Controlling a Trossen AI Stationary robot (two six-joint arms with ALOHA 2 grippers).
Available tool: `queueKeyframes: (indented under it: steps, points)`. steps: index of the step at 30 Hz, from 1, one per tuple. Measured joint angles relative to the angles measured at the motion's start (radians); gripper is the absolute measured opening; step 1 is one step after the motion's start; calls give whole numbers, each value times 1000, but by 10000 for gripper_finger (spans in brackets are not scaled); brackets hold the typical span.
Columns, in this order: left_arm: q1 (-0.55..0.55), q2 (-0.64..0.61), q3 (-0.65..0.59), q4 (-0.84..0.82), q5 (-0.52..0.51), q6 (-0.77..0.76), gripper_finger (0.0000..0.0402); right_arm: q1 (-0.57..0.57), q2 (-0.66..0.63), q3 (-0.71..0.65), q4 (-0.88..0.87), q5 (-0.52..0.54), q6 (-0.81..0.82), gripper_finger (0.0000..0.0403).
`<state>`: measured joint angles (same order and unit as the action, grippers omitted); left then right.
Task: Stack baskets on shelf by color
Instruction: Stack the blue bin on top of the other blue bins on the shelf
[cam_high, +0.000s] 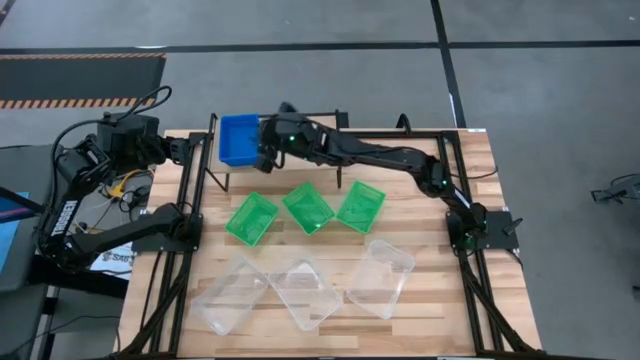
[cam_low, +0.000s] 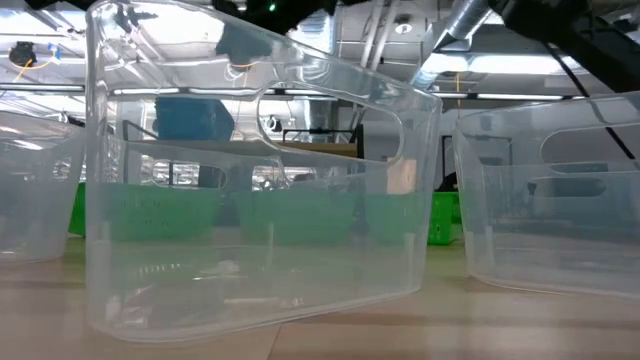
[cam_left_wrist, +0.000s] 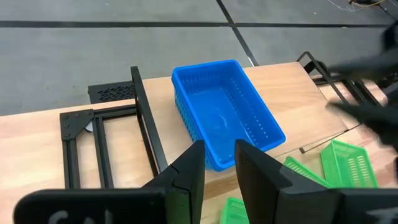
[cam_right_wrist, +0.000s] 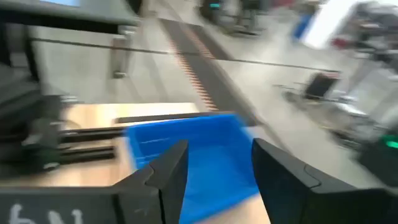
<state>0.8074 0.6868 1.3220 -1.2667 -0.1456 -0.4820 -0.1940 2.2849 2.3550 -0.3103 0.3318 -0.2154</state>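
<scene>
Blue basket (cam_high: 238, 138) on the shelf (cam_high: 300, 150) at its left end; right gripper (cam_high: 266, 150) just beside it, fingers apart, nothing held.
Looks like blue goes first, set to one side so shelf room stays for the other colours. Three green baskets (cam_high: 305, 208) sit in a row on the table (cam_high: 500, 200) in front of the shelf, three clear baskets (cam_high: 300, 292) nearer the front, all apart. Right arm reaches across over the shelf. Left gripper (cam_left_wrist: 219, 163) waits back at the left, pointed at the blue basket, fingers a little apart, empty. Only one blue basket outline shows; stack count can't be told.
</scene>
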Motion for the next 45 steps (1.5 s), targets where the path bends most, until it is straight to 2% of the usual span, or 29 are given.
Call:
queueKeyframes:
  steps: [2,4,7,11,13,16,20,25,38,45]
  points:
    - [0,0,0,0,0,0,75,-3,-31,0,-61,96,19,186]
    - [0,0,0,0,0,0,75,-14,-53,0,-131,147,72,168]
    - [0,0,0,0,0,0,75,-34,-63,0,-262,151,172,123]
    - [0,0,0,0,0,-10,75,-60,-55,-7,-431,142,297,32]
    - [0,0,0,0,0,-11,75,-64,-45,-28,-437,142,325,12]
    - [0,0,0,0,0,-11,75,-72,-32,-42,-492,138,371,16]
    - [0,0,0,0,0,-13,75,-62,-2,-37,-464,124,384,5]
    - [0,0,0,0,0,-16,75,-37,57,-41,-455,85,378,13]
    - [0,0,0,0,-11,-16,75,-10,94,-38,-209,-8,358,4]
    - [0,0,0,0,-26,-16,75,-16,93,-38,-104,-111,293,7]
